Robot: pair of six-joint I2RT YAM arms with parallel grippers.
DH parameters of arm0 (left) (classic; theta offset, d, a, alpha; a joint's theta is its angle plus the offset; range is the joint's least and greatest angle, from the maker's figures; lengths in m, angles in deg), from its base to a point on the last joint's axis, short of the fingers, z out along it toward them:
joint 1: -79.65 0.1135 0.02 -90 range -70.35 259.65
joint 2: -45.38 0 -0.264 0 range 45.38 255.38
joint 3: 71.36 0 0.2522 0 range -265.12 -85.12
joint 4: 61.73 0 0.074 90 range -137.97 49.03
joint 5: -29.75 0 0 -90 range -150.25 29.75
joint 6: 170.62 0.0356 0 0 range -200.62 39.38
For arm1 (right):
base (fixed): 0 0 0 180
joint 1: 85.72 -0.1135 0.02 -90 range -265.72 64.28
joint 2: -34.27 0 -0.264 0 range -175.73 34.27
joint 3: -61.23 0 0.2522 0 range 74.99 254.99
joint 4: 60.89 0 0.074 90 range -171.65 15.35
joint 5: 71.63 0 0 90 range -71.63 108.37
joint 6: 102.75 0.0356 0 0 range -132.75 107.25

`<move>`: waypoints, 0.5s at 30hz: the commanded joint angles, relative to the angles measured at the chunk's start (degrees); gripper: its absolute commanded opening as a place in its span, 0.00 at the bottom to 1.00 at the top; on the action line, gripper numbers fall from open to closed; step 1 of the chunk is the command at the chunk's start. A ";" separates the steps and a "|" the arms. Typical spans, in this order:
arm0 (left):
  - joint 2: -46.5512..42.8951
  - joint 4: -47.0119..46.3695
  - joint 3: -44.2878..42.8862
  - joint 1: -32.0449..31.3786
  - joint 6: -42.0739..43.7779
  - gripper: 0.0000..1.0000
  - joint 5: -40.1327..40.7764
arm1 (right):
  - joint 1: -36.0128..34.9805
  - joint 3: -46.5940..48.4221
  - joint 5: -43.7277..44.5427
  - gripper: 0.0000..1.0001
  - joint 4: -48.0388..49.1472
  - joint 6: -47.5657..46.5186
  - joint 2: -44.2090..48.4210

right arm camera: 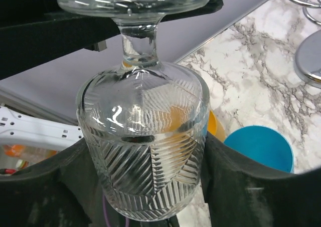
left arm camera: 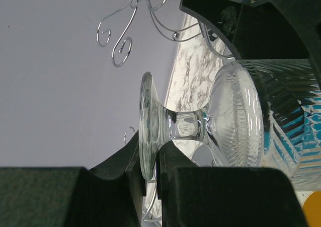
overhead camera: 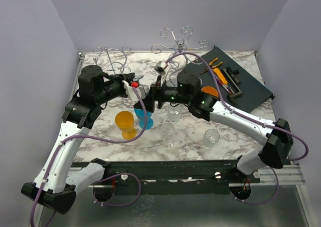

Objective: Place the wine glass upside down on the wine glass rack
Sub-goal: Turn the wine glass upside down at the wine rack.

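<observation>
The clear ribbed wine glass (right arm camera: 145, 137) hangs in the air between my two grippers above the marble table (overhead camera: 235, 118). In the left wrist view it lies sideways, and my left gripper (left arm camera: 150, 157) is shut on the rim of its round foot (left arm camera: 148, 122). My right gripper (right arm camera: 145, 152) reaches in from the other side, with a black finger (right arm camera: 60, 187) pressed to each flank of the bowl. In the top view both grippers meet around the glass (overhead camera: 143, 92) at the table's middle. The wire wine glass rack (overhead camera: 175, 41) stands behind them at the back edge.
A blue glass (overhead camera: 146, 119) and an orange glass (overhead camera: 125, 123) stand just below the grippers. Three clear glasses (overhead camera: 168, 132) stand to their right. A second wire stand (overhead camera: 113, 56) is at the back left. A dark tray of tools (overhead camera: 241, 81) lies at the back right.
</observation>
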 commanded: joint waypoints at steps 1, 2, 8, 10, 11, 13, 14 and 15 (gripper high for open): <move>-1.86 -4.90 0.36 -0.27 0.03 0.00 -0.22 | -0.23 -4.13 6.01 0.45 5.87 0.68 3.97; -1.86 -5.33 0.45 -0.27 -0.47 0.02 -0.26 | -0.19 -4.67 7.17 0.41 6.10 0.33 4.62; -1.09 -5.96 -0.16 -0.36 -4.75 0.78 1.29 | -0.22 -9.01 18.13 0.17 6.77 -4.22 8.43; -0.53 -5.88 -1.11 -0.36 -8.53 0.88 2.33 | -0.09 -10.34 21.51 0.12 6.69 -5.92 9.55; -0.32 -5.81 -1.45 -0.37 -10.01 0.94 2.73 | -0.09 -10.80 23.10 0.11 6.71 -7.17 10.16; 0.13 -5.82 -2.19 -0.36 -13.55 0.99 3.75 | 0.00 -11.71 25.48 0.06 6.32 -9.41 11.08; 0.33 -5.82 -2.57 -0.36 -15.50 0.99 4.35 | 0.00 -12.19 26.66 0.02 6.19 -10.23 11.53; 0.58 -5.51 -2.90 -0.34 -17.08 0.99 4.86 | 0.11 -12.69 28.68 0.01 6.09 -11.07 12.04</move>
